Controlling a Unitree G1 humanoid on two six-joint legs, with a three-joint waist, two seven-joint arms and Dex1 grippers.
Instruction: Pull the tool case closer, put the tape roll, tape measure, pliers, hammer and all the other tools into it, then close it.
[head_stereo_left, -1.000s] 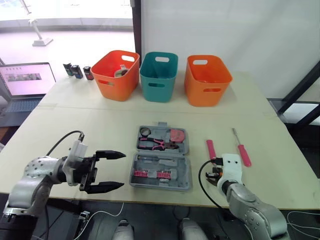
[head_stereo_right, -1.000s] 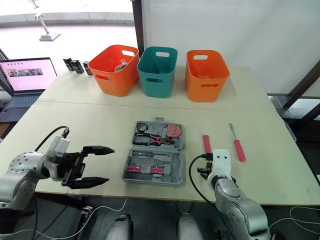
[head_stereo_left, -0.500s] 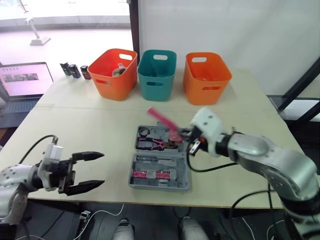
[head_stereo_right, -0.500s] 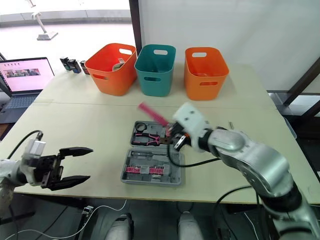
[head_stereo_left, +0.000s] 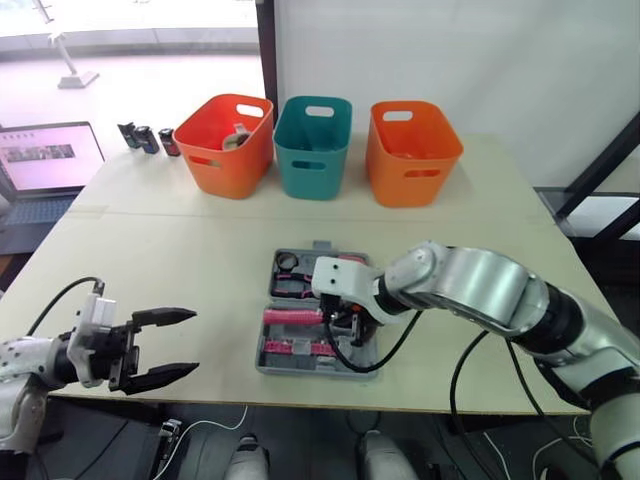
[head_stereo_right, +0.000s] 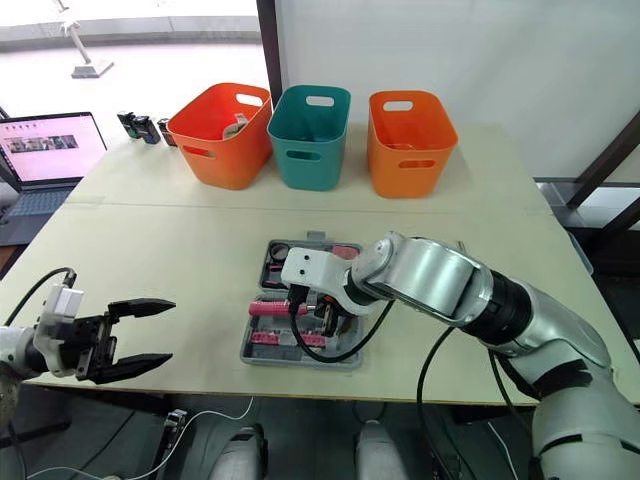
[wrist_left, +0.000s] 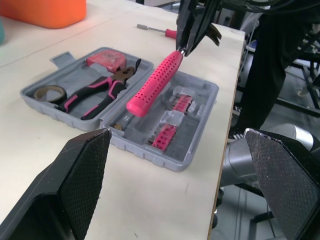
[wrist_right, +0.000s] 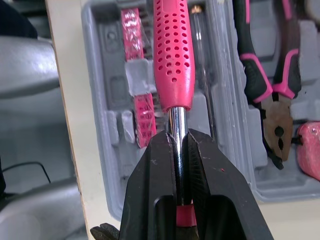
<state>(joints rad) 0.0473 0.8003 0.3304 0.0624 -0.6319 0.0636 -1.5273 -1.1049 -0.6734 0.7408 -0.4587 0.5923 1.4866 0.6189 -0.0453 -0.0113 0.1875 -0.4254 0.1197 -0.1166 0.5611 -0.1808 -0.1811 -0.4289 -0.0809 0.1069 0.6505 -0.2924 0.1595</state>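
Jaws of our left gripper (head_stereo_left: 192, 341) are standing wide apart, holding nothing, as it is hovering off the near left edge of the table (head_stereo_left: 180, 255), well apart from the tools.

Moving right, the grey tool case (head_stereo_left: 318, 364) is lying open at the near middle of the table. Its far half is carrying, from left to right, the tape roll (wrist_left: 48, 93), the pliers (wrist_left: 100, 92) with pink-and-black grips, and the pink tape measure (wrist_left: 106, 59). Its near half is showing rows of pink bits (wrist_left: 167, 135).

Our right gripper (wrist_right: 176, 137) is hanging over the case with its two black fingers (wrist_right: 152, 195) pinching tight on the bare metal shaft of the hammer (wrist_left: 155, 82). The perforated pink handle is pointing left and reaching over the near half of the case, just near of the pliers; we cannot tell whether it is touching the case.

Farther right, a red-handled screwdriver (wrist_left: 162, 31) is lying on the table outside the case.

Along the far side, an orange basket (head_stereo_left: 225, 150), a teal basket (head_stereo_left: 312, 150) and a second orange basket (head_stereo_left: 412, 155) are standing in a row, with a laptop (head_stereo_left: 50, 160) sitting at the far left.
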